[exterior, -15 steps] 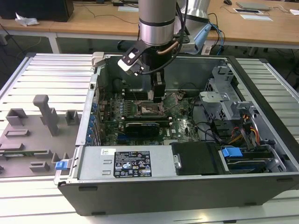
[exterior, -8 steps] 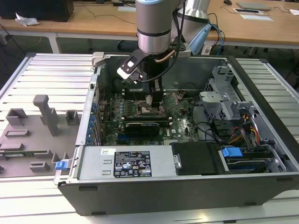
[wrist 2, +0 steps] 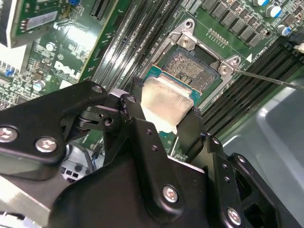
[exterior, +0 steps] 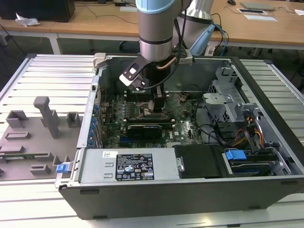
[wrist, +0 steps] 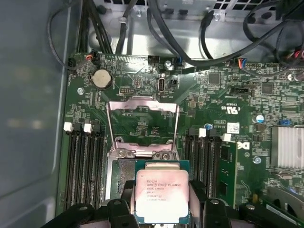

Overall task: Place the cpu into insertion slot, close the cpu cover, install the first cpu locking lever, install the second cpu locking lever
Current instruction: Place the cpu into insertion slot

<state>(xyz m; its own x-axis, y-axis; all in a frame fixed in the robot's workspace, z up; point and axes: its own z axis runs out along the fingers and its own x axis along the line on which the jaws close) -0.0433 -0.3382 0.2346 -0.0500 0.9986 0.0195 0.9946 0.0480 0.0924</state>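
I hold the cpu (wrist: 161,192) between my two fingers (wrist 2: 190,130). They press on its two opposite edges, so my gripper (wrist: 164,211) is closed narrowly around the chip. Its dull silver top faces both wrist views. The chip hangs over one part of the insertion slot (wrist 2: 194,64), and the shiny pin field beside it lies bare. I cannot tell if the chip touches the socket. The cpu cover (wrist: 142,101) stands opened up at the slot's edge, and green board shows through its window.

In the exterior view I am in the upper middle of the frame, above the green motherboard (exterior: 185,128) inside the open computer case (exterior: 190,199). The case lies on a ribbed metal table (exterior: 47,71). At the exterior view's left a grey fixture tray (exterior: 28,147) rests on it. Wooden desks (exterior: 71,23) run along the top of the frame.
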